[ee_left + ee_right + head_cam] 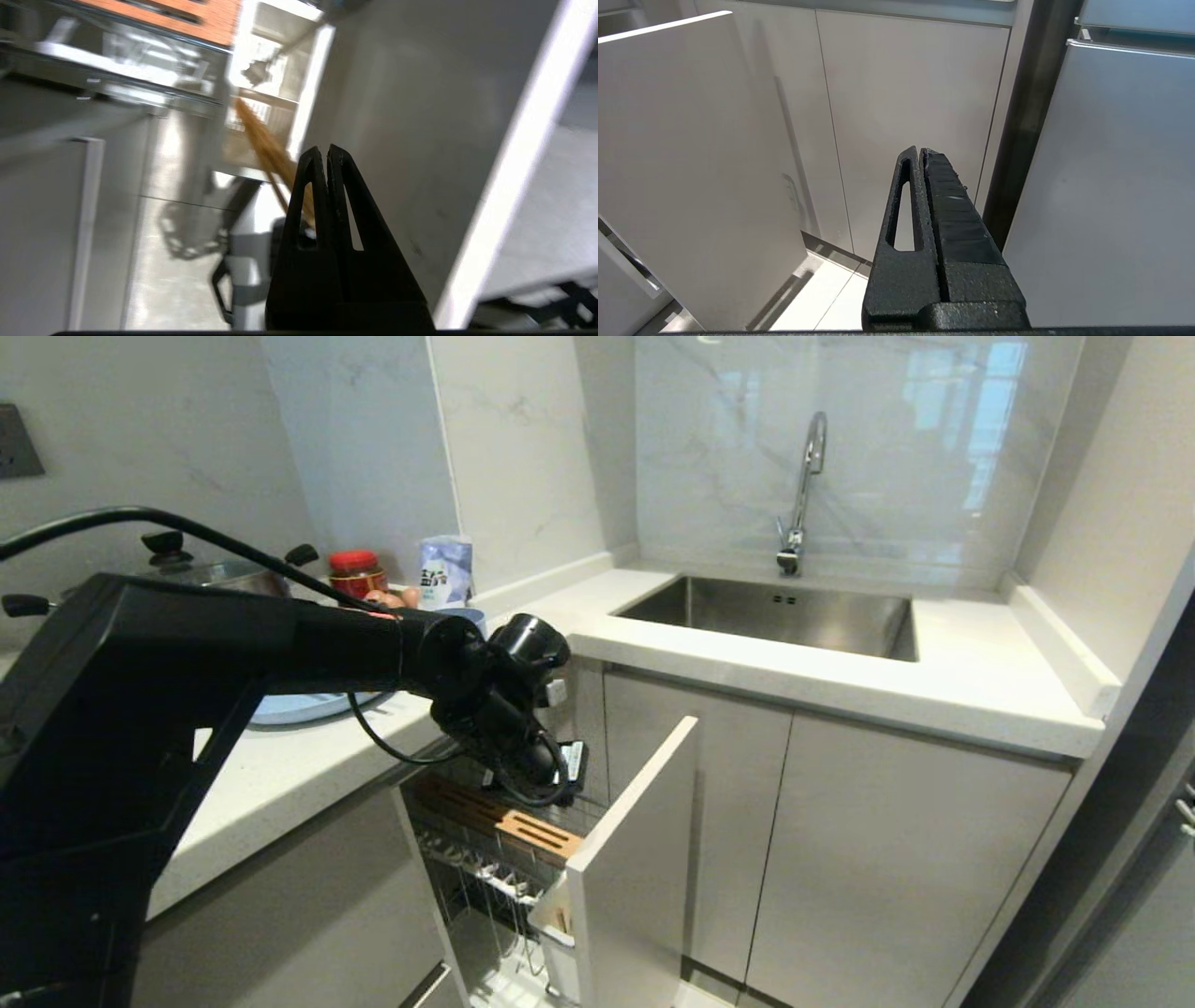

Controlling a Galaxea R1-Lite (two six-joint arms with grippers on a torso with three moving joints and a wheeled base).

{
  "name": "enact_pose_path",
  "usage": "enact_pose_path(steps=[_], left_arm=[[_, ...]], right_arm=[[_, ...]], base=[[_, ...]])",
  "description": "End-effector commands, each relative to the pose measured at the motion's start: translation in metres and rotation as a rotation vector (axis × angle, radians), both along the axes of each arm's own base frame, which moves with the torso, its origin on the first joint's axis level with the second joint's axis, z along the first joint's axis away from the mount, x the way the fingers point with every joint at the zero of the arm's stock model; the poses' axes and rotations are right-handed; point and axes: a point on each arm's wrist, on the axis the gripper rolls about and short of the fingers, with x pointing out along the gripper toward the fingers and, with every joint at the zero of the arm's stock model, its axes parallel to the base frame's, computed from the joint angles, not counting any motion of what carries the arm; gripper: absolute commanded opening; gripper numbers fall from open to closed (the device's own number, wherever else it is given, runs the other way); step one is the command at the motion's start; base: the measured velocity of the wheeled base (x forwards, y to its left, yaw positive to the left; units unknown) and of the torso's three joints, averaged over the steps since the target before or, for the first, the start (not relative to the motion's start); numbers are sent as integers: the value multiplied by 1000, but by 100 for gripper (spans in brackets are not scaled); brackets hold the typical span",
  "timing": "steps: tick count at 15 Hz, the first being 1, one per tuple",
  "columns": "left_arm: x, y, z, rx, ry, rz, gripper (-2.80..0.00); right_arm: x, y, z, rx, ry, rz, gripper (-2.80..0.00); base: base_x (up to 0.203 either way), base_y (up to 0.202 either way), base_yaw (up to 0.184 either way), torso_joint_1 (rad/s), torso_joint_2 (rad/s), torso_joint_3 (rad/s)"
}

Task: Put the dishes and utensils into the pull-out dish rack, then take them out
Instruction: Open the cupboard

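Above the pull-out dish rack (504, 859), which stood drawn out from the pale grey cabinets under the counter, the left gripper (323, 154) hung with its fingers pressed together and empty. In the left wrist view the light-wood chopsticks ran out past the fingertips as one long slanted line, its far end in the white utensil caddy (261, 84) at the front end of the rack. That line was what the coming move appeared to turn on: the sticks' long axis lay roughly along the gripper's reach, with the caddy ahead of and below the fingertips and the sticks already standing in it.

The slotted wooden strip (509, 823) crossed the rack just under the wrist. The light-blue plate (303, 707) lay on the counter behind the left arm, mostly hidden by it, and no cutlery could be picked out.

The right gripper (920, 151) was parked low beside the cabinet front (691, 163), jaws together and empty, well away from the rack; the left arm was plainly the nearer one
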Motion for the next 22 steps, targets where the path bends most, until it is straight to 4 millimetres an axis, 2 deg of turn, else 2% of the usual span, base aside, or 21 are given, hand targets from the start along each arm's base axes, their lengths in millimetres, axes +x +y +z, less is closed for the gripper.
enact_pose_path(steps=[1,9,22], left_arm=[[-7,-10,-1,-34,31,-29,-280],[-33,-45,-4,-181,170,-99,-280],[-60,-81,-16,-195,253,-184,-280]], right_arm=[[0,0,0,0,0,1,-280],[0,0,0,0,0,1,-280],[0,0,0,0,0,1,-280]], base=[[0,0,0,0,0,0],[0,0,0,0,0,0],[0,0,0,0,0,0]])
